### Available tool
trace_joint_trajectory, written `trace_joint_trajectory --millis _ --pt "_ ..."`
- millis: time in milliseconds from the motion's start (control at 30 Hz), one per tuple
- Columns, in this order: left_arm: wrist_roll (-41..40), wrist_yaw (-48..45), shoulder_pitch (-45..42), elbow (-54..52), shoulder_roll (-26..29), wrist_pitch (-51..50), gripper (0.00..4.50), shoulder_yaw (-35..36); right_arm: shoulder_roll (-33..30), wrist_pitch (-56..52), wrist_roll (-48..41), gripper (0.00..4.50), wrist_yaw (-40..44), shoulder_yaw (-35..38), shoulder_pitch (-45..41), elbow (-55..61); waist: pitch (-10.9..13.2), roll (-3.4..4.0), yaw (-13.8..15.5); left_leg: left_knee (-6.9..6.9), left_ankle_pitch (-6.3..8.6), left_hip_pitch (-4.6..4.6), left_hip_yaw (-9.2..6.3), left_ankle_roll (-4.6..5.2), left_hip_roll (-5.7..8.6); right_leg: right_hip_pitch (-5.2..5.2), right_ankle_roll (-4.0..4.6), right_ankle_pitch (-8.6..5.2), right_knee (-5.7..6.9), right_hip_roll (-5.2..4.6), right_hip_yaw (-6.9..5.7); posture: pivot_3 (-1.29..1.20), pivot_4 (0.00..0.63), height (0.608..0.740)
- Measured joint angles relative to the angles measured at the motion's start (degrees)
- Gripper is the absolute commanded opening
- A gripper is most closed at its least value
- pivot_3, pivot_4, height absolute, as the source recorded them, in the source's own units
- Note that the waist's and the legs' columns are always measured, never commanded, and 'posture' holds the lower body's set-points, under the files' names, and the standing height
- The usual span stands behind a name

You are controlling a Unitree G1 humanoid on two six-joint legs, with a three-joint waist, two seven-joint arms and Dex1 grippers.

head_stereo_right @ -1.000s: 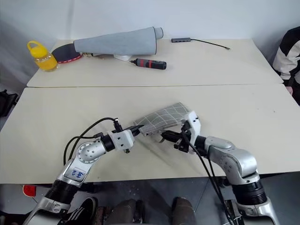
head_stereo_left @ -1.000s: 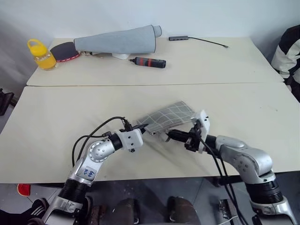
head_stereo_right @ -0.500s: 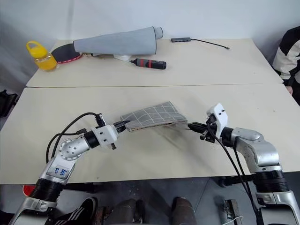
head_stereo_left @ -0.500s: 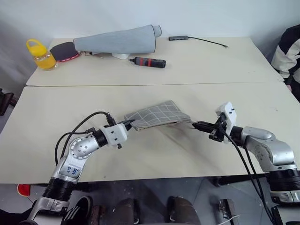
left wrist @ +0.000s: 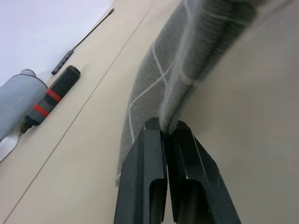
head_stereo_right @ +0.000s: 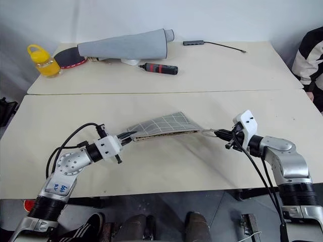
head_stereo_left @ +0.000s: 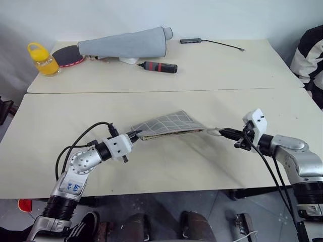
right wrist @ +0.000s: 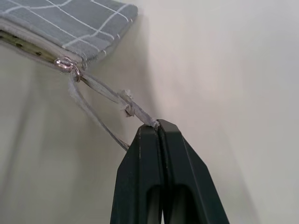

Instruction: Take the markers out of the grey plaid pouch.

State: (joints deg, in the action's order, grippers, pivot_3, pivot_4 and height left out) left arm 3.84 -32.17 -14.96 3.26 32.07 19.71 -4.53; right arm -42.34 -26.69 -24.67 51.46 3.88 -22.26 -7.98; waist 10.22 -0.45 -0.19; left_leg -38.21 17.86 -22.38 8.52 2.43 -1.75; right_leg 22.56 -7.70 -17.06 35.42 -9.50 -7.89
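Note:
The grey plaid pouch [head_stereo_left: 167, 124] hangs stretched just above the near table, its tan zip edge facing me. My left gripper [head_stereo_left: 136, 135] is shut on the pouch's left corner, and the left wrist view shows its fingertips [left wrist: 161, 128] pinching the fabric edge [left wrist: 154, 79]. My right gripper [head_stereo_left: 222, 132] is shut on the thin pull cord [right wrist: 105, 93] tied to the small zip ring [right wrist: 64, 63] at the pouch's right end. The cord is taut between ring and fingers. The markers are hidden.
On the far table lie a long plain grey sleeve [head_stereo_left: 126, 43], a black tool with red bands [head_stereo_left: 159, 66], a yellow bottle [head_stereo_left: 43, 59], a red paddle [head_stereo_left: 68, 54] and a cabled hub [head_stereo_left: 192, 40]. A person's sleeve [head_stereo_left: 309, 55] is at the right edge.
My right gripper has moved right, drawing the cord taut. My left gripper has shifted left with the pouch's corner. The pouch has flattened and stretched between them.

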Motion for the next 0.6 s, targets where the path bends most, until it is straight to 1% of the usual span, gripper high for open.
trace_joint_trajectory --millis 33,133,233,367,467,500,533,567,600 --pt "-0.34 -0.08 0.0 -0.05 -0.09 -0.44 0.0 0.09 0.05 -0.53 -0.48 0.58 0.43 0.09 0.26 0.83 0.0 0.0 0.01 0.0 0.0 0.0 0.0 0.0 0.0 0.0 0.0 0.0 0.0 0.0 0.0 0.0 0.15 0.74" --pt "-1.39 -0.35 0.01 -0.23 -0.32 -1.53 0.0 0.16 0.24 -3.01 -3.16 1.52 2.12 0.89 0.31 3.87 0.0 0.0 0.07 -0.01 0.0 0.0 -0.01 0.0 0.0 0.0 0.0 0.0 -0.01 -0.01 0.0 0.0 0.15 0.74" --pt "-1.67 -0.45 0.01 -0.24 -0.61 -2.22 0.0 0.16 0.14 -5.42 -5.77 1.52 3.56 1.55 0.05 7.53 0.0 0.0 0.07 0.0 0.0 0.0 -0.02 0.0 0.0 0.0 0.0 0.0 -0.01 -0.01 0.0 0.0 0.15 0.74" --pt "-1.78 -0.46 0.01 -0.36 -1.66 -3.04 0.0 0.12 -0.14 -5.71 -6.62 1.52 3.49 3.45 -2.67 11.25 0.0 0.0 0.11 0.0 0.0 0.0 -0.03 0.0 0.0 0.0 0.0 0.0 -0.02 -0.01 0.0 0.0 0.15 0.74" --pt "-2.01 -0.48 -0.06 -0.37 -2.41 -3.79 0.0 0.07 0.6 -4.05 -6.7 0.95 2.47 3.71 -4.1 15.62 0.0 0.0 0.09 0.02 0.02 0.0 -0.04 -0.03 -0.02 0.0 0.0 0.0 -0.02 0.0 -0.02 0.0 0.15 0.74" --pt "-2.16 -0.48 -0.16 -0.37 -2.76 -4.23 0.0 0.09 2.21 -3.23 -6.52 0.63 1.97 2.81 -4.1 18.09 0.0 0.0 0.08 0.04 0.02 0.0 -0.05 -0.04 -0.02 0.0 0.0 0.0 -0.02 0.01 -0.02 0.0 0.15 0.74" --pt "-2.18 -0.48 -0.44 -0.36 -3.12 -4.53 0.0 0.02 4.4 -2.53 -6.22 0.29 1.29 1.31 -4.07 20.58 0.0 0.0 0.06 0.04 0.02 0.0 -0.06 -0.05 -0.03 0.01 0.0 0.0 0.0 0.02 -0.04 0.0 0.15 0.74" --pt "-2.18 -0.48 -1.29 -0.34 -3.9 -4.77 0.0 -0.27 7.08 -1.46 -5.81 0.03 0.72 -1.71 -3.64 23.41 0.0 0.0 -0.02 0.04 0.02 0.0 -0.05 -0.06 -0.03 0.02 0.0 0.0 0.0 0.04 -0.03 0.0 0.15 0.74" --pt "-2.18 -0.48 -1.97 -0.35 -4.34 -4.79 0.0 -0.52 8.23 -0.39 -4.99 0.03 0.41 -3.85 -3.12 24.37 0.0 0.0 0.02 0.04 0.02 -0.01 -0.05 -0.06 -0.01 0.02 0.0 0.0 0.01 0.03 -0.03 0.0 0.15 0.74"
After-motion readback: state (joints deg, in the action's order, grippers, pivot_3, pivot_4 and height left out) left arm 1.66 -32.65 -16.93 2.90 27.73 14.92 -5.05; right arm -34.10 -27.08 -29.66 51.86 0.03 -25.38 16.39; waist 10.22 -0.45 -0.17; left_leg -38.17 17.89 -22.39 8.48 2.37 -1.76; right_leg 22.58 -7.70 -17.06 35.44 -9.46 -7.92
